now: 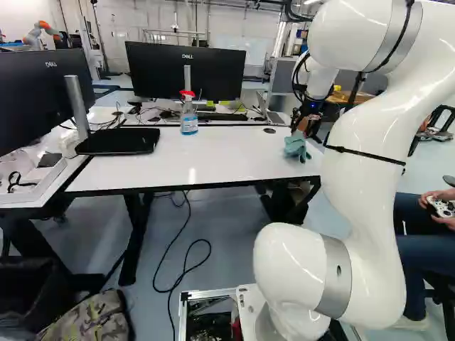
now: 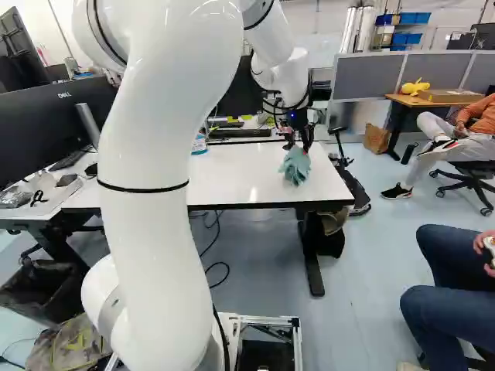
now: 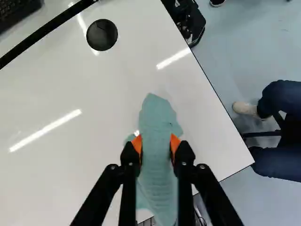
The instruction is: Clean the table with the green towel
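- Glossy white rectangular tabletop (image 1: 234, 160) with black edges; the arm blocks part of the right base view's look at its left end.
- Black wide monitor (image 1: 188, 71) behind it; second black monitor (image 1: 43, 96) at the far left of the left base view, flat black stand base (image 1: 117, 142) at the tabletop's left end.
- Black floor bin (image 2: 46, 287) at lower left of the right base view, contents can't be told.
- White shallow tray (image 1: 50, 186) at left of the left base view, holding a black cable and small items.
- Pale blue-green cloth towel (image 3: 157, 122), bunched and longish, at the tabletop's right end. Long axis runs along the gripper's line of view, narrow end pointing ahead, rest trailing back between the fingers. In the base views it hangs below the jaws.
- Jaws clenched on the towel, orange pads (image 3: 137, 143) pressing from both sides.
- Clear spray bottle (image 1: 189, 122), blue liquid, red trigger top, upright near the tabletop's rear edge.
- Round black disc (image 3: 102, 35) on the tabletop, ahead of the towel and off to one side.
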`<state>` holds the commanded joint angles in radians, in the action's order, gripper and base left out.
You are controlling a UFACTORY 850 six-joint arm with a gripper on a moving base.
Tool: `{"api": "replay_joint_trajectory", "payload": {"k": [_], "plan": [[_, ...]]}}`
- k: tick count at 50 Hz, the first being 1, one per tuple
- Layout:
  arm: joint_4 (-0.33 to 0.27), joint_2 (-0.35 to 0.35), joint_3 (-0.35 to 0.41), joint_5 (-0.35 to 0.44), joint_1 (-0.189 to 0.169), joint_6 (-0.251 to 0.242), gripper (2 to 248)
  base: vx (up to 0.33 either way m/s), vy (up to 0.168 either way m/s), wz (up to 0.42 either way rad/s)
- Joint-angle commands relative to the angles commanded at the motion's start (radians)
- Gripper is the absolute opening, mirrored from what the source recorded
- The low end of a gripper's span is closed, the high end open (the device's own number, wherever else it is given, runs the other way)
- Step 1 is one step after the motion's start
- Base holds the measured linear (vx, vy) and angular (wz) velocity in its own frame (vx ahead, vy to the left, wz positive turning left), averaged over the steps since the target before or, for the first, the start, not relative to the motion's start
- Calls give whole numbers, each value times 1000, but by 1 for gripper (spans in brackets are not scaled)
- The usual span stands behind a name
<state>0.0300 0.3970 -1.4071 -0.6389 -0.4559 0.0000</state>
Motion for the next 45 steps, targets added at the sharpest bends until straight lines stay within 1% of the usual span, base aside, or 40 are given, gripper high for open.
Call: {"api": "replay_joint_trajectory", "payload": {"k": [1, 5, 6, 11, 12, 16, 17, 21, 22, 45], "plan": [[0, 0, 0, 0, 0, 0, 110, 0, 0, 0], [0, 0, 0, 0, 0, 0, 110, 0, 0, 0], [0, 0, 0, 0, 0, 0, 145, 0, 0, 0], [0, 0, 0, 0, 0, 0, 145, 0, 0, 0], [0, 0, 0, 0, 0, 0, 182, 0, 0, 0], [0, 0, 0, 0, 0, 0, 182, 0, 0, 0], [0, 0, 0, 0, 0, 0, 220, 0, 0, 0], [0, 0, 0, 0, 0, 0, 220, 0, 0, 0], [0, 0, 0, 0, 0, 0, 247, 0, 0, 0], [0, -8, 15, 17, 5, 0, 247, 0, 0, 0]]}}
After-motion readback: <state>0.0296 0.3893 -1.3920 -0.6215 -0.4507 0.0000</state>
